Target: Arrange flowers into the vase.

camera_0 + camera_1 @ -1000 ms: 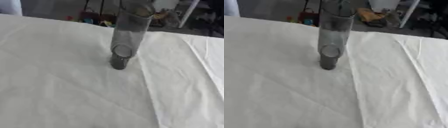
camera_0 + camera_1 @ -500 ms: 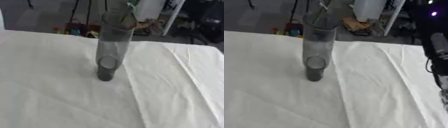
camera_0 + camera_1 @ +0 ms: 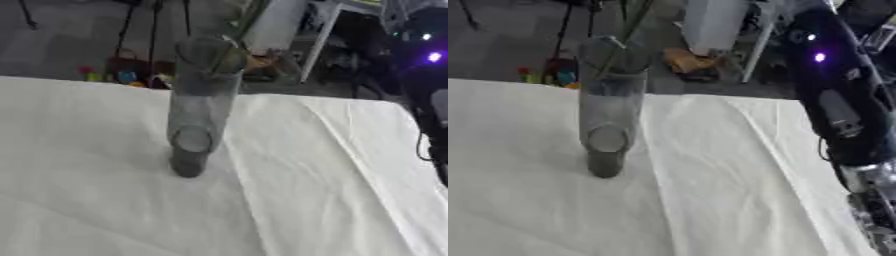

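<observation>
A tall, clear cylindrical vase (image 3: 199,100) stands upright on a table covered by a white cloth (image 3: 105,200), left of the middle and toward the far edge. Its wall looks like smooth glass or plastic, grey and see-through, narrowing to a darker, stubby foot. Thin green stems (image 3: 627,25) rise out of its open mouth and leave the top of the view, so any blooms are out of sight. The cloth is matte and softly creased, with long fold lines running across it.

On the right, a black robot arm (image 3: 842,110) with a glowing purple light reaches down along the table's edge; silver joints show near the bottom corner. No fingers are in view, so what they are doing cannot be told.

At least one stem appears not yet placed. The next move likely calls for lowering it into the narrow mouth without tipping the vase.
</observation>
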`<action>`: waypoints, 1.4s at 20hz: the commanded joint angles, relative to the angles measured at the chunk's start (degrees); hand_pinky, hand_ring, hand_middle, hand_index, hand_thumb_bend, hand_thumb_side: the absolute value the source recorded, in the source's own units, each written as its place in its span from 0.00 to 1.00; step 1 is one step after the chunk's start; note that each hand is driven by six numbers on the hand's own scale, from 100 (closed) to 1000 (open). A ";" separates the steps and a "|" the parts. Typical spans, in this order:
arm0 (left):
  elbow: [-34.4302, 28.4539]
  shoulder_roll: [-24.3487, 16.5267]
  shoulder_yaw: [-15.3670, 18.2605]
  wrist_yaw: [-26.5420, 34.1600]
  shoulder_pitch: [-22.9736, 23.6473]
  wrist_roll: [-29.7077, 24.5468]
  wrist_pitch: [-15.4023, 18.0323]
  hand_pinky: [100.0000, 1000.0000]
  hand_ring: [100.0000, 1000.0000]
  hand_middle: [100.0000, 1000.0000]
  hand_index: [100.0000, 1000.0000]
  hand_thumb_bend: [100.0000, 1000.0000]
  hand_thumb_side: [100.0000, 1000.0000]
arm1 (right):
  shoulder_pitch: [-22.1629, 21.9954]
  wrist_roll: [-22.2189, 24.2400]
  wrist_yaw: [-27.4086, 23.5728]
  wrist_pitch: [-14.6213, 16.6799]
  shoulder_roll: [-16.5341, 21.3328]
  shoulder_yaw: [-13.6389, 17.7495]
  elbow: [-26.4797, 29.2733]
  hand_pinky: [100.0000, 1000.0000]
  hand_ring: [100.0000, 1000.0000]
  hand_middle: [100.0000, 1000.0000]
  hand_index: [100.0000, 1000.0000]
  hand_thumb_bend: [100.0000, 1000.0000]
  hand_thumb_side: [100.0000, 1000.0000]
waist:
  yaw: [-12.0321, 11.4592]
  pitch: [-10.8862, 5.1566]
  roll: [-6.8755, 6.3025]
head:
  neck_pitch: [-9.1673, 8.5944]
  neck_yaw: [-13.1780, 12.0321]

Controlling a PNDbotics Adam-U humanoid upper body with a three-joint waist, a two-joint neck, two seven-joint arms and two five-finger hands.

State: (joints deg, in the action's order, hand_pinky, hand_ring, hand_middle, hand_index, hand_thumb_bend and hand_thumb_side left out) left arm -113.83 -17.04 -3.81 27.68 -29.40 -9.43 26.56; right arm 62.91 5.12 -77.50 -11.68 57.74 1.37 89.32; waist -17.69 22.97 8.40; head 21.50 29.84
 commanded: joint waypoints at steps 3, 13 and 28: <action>-0.76 -0.29 -0.19 -0.31 -0.98 -0.49 -0.26 0.74 0.65 0.68 0.84 0.01 0.88 | 0.98 -0.35 -0.87 2.28 2.81 1.16 0.81 0.00 0.00 0.00 0.01 0.00 0.00 | -0.01 -0.97 0.17 | -0.71 0.72; -0.76 -0.17 -0.63 -0.97 -1.78 -1.30 -0.08 0.74 0.65 0.68 0.84 0.01 0.88 | -1.50 -0.65 5.85 19.64 5.98 2.35 -0.19 0.00 0.00 0.00 0.01 0.00 0.00 | -1.12 0.86 0.96 | -2.24 2.01; -0.76 -0.01 -0.91 -1.92 -1.72 -1.74 -0.62 0.74 0.65 0.69 0.84 0.00 0.89 | -5.63 1.35 19.80 25.49 9.24 0.84 3.42 0.00 0.00 0.00 0.00 0.00 0.00 | -0.15 1.56 1.15 | -1.85 0.38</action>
State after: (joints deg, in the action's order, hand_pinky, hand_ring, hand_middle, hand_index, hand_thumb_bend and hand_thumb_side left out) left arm -113.83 -16.60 -4.70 26.05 -30.36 -11.12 26.00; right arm 56.68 6.09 -58.73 13.72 64.28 1.69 91.79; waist -18.00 25.73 9.99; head 20.07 30.35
